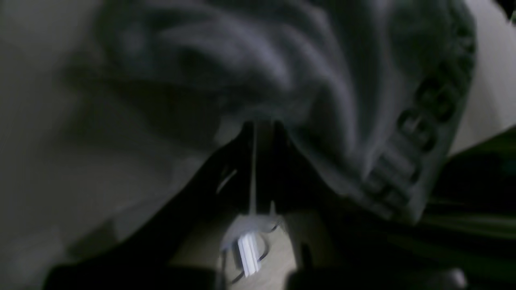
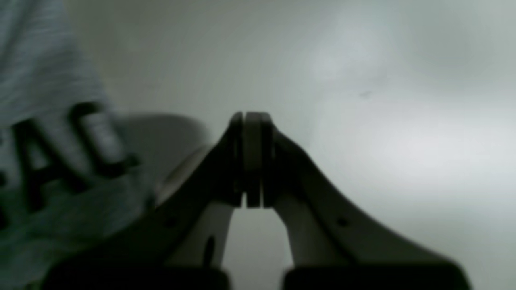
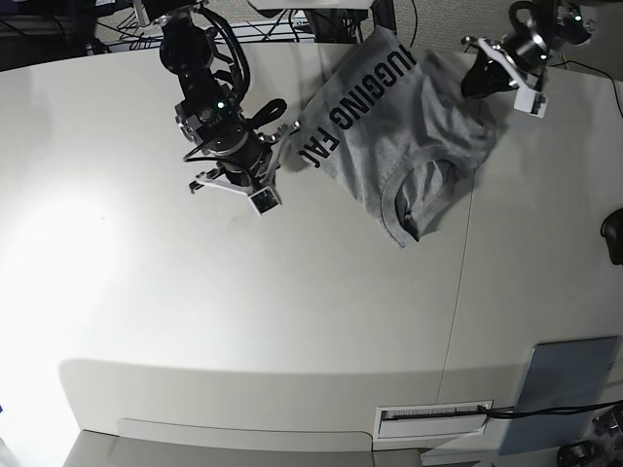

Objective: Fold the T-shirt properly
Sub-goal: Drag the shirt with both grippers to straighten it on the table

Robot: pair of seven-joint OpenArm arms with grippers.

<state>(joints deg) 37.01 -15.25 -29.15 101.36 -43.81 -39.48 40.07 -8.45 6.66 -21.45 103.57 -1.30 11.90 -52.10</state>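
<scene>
The heather-grey T-shirt (image 3: 404,126) lies crumpled at the back of the white table (image 3: 243,311), black lettering up and neck opening toward the front. My left gripper (image 3: 477,83) is at the shirt's far right edge. In the blurred left wrist view it (image 1: 264,123) is shut, with the T-shirt (image 1: 250,64) beyond the bare fingertips. My right gripper (image 3: 271,167) is just left of the shirt's lettered edge. In the right wrist view it (image 2: 252,121) is shut with nothing between the pads, over bare table, with the T-shirt (image 2: 48,121) to its left.
A flat grey-blue pad (image 3: 569,389) lies at the front right corner. A white slotted label (image 3: 433,418) sits at the front edge. A table seam (image 3: 465,253) runs front to back. A black object (image 3: 613,238) is at the right edge. Cables (image 3: 292,19) lie behind the table.
</scene>
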